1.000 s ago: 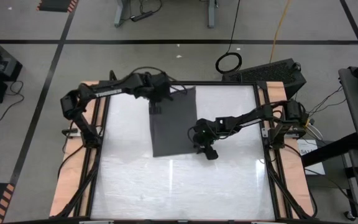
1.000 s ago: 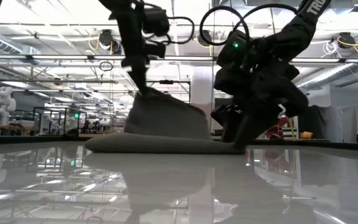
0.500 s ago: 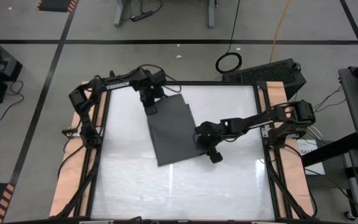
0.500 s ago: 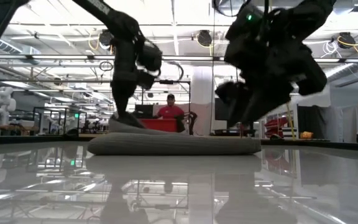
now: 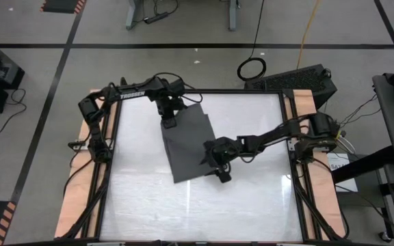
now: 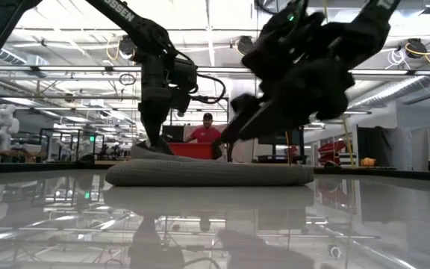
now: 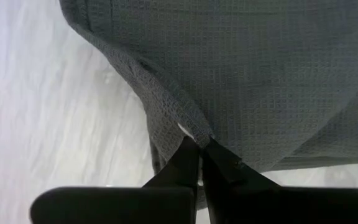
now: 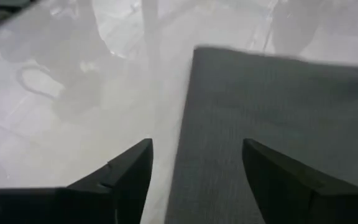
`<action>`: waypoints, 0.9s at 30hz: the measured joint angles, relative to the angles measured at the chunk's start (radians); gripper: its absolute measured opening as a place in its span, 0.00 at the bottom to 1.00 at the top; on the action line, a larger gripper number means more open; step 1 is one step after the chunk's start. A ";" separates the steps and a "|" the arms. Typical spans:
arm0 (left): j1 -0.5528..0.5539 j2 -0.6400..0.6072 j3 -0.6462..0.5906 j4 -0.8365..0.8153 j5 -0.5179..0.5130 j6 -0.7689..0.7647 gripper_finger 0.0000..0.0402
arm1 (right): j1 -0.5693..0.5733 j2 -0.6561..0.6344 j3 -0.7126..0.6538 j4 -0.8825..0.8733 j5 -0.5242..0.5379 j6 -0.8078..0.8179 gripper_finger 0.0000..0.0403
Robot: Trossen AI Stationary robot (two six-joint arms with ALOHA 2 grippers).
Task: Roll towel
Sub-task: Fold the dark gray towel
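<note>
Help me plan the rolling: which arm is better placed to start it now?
Probably the right. The right gripper hangs open over the near right edge of the towel, free to take it, while the left gripper is shut on the far corner, holding it above the table.

A glossy white rectangular table (image 5: 245,198) fills the middle of the scene, framed by pale wooden side boards (image 5: 70,205). On the grey floor beyond its far right corner lie a coiled black cable ring (image 5: 252,68) and a bulky black box (image 5: 299,75). Far behind the table, a person in a red top (image 6: 206,133) is visible.
</note>
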 joint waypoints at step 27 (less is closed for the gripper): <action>-0.021 -0.037 0.002 -0.045 0.001 -0.024 0.04 | 0.021 0.043 0.090 -0.274 0.121 -0.094 0.13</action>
